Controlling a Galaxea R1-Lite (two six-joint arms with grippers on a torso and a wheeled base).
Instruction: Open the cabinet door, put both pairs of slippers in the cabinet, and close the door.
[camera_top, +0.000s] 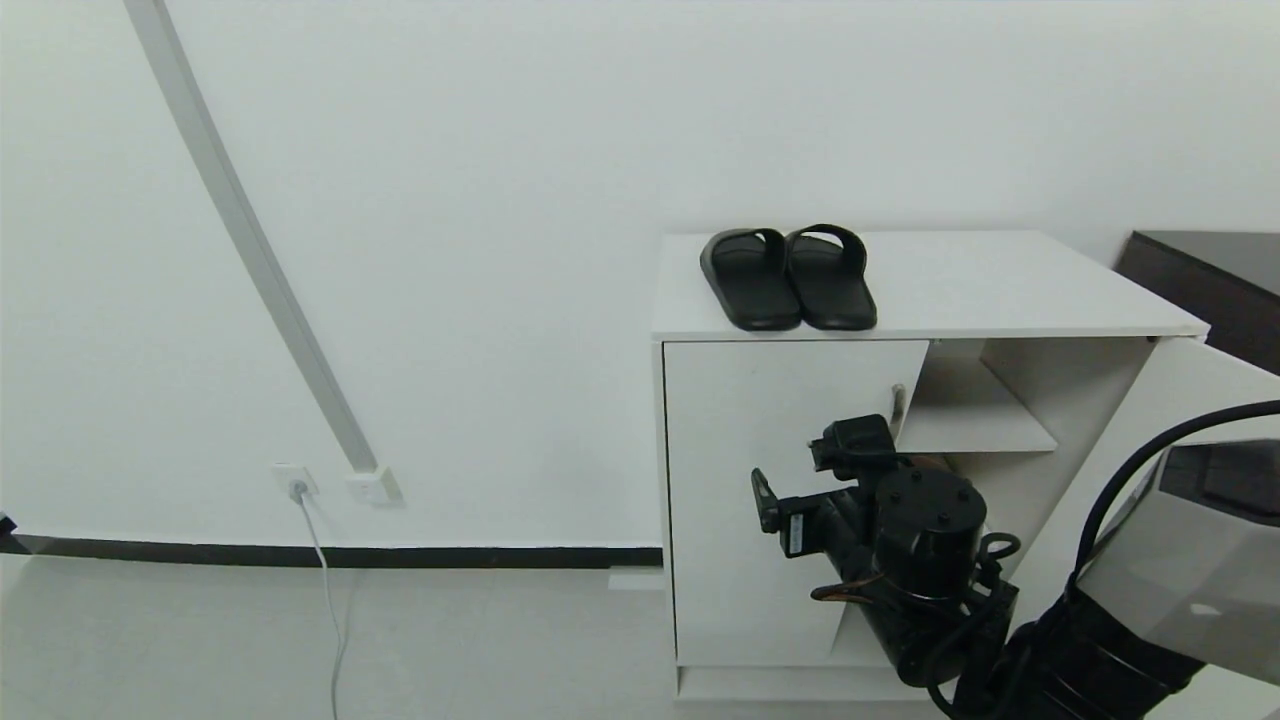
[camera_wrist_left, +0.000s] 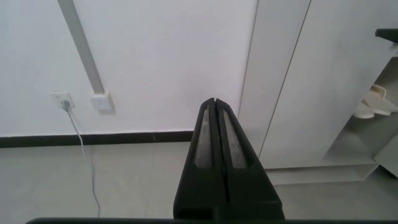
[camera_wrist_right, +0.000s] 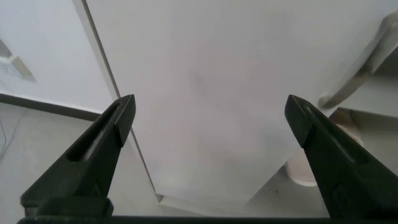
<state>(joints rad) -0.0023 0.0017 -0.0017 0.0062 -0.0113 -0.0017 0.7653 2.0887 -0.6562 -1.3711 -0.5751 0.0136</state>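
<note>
Head view: black slippers (camera_top: 788, 278) side by side on cabinet top (camera_top: 1000, 290), long axis front-to-back, above right gripper (camera_wrist_right: 211, 118), wide open, empty, nearer arm; left gripper (camera_wrist_left: 215, 102) closed, empty

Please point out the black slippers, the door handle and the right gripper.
black slippers (camera_top: 760, 295), head view, one footbed
door handle (camera_top: 898, 404), head view, its middle
right gripper (camera_wrist_right: 208, 109), right wrist view, midway between fingertips

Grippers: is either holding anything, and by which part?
Nothing is held: the right gripper is open before the cabinet door, and the left gripper is shut and empty.
</note>
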